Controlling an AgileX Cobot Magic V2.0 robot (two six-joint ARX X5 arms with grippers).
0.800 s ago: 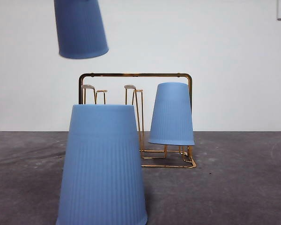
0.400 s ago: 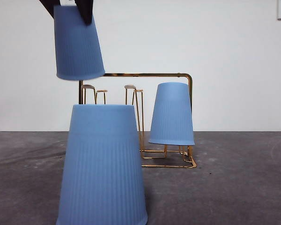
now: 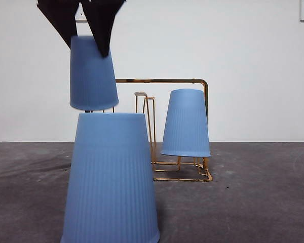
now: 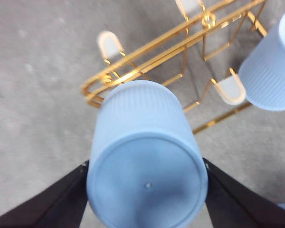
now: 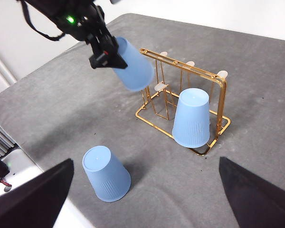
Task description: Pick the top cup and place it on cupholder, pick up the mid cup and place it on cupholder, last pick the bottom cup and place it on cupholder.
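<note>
My left gripper is shut on an upside-down blue cup, holding it in the air over the left end of the gold wire cupholder. In the left wrist view the held cup hangs above the rack's prongs, with a black jaw on each side of it. A second blue cup sits upside down on a prong at the rack's right end. A third blue cup stands upside down on the table, near the camera. My right gripper is open, high above the table and away from the cups.
The grey table carries only the rack and the cups. A white wall rises behind it. The table's near-left edge shows in the right wrist view.
The held cup has come down and moved right toward the rack's left prongs, and the black jaws have come into the front view. The other two cups have not moved.
</note>
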